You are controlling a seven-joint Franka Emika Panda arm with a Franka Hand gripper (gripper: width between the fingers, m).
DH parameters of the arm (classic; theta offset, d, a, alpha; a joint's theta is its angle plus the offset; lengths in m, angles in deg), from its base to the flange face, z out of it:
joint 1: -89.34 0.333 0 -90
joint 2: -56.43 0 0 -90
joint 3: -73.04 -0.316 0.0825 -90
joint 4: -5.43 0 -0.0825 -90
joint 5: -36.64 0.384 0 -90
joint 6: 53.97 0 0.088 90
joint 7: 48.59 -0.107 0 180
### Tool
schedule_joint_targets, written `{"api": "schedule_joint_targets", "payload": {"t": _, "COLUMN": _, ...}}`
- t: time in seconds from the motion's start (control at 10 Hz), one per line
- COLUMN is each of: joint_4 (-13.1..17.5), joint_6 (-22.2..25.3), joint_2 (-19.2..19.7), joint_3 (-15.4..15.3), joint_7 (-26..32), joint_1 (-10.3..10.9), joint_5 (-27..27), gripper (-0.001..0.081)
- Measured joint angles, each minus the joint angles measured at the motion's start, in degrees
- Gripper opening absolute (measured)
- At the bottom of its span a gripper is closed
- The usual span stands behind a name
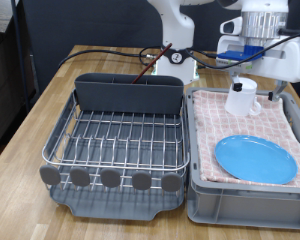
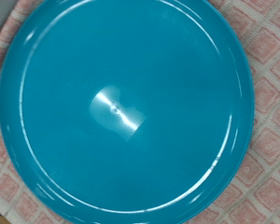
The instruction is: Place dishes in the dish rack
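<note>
The light-blue plate (image 1: 255, 158) lies flat on the pink checkered cloth in the grey bin (image 1: 195, 200). It fills the wrist view (image 2: 126, 107). The white mug (image 1: 242, 97) stands upside down on the cloth behind the plate. The reddish-brown wooden spoon (image 1: 149, 66) leans out of the grey utensil caddy (image 1: 128, 92) at the back of the dish rack (image 1: 115, 140), whose wire grid holds nothing else. My gripper (image 1: 254, 58) is low in the bin, open around the mug's top and behind the plate, touching neither. Its fingers do not show in the wrist view.
The rack sits at the exterior view's left and the bin at its right, side by side on a wooden table (image 1: 30, 110). Black cables (image 1: 110, 52) and the robot base (image 1: 175, 30) are behind the rack.
</note>
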Motion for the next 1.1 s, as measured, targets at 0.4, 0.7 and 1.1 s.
{"api": "schedule_joint_targets", "payload": {"t": 0.4, "joint_4": -1.46, "joint_6": -3.09, "joint_2": 0.27, "joint_3": 0.14, "joint_7": 8.17, "joint_1": 0.06, "joint_5": 7.08, "gripper": 0.0802}}
{"api": "schedule_joint_targets", "payload": {"t": 0.7, "joint_4": -5.15, "joint_6": -9.21, "joint_2": 0.27, "joint_3": 0.18, "joint_7": 20.36, "joint_1": 0.06, "joint_5": 16.45, "gripper": 0.0802}}
{"api": "schedule_joint_targets", "payload": {"t": 1.1, "joint_4": -8.45, "joint_6": -16.09, "joint_2": 0.50, "joint_3": -0.43, "joint_7": 32.91, "joint_1": 0.08, "joint_5": 27.12, "gripper": 0.0802}}
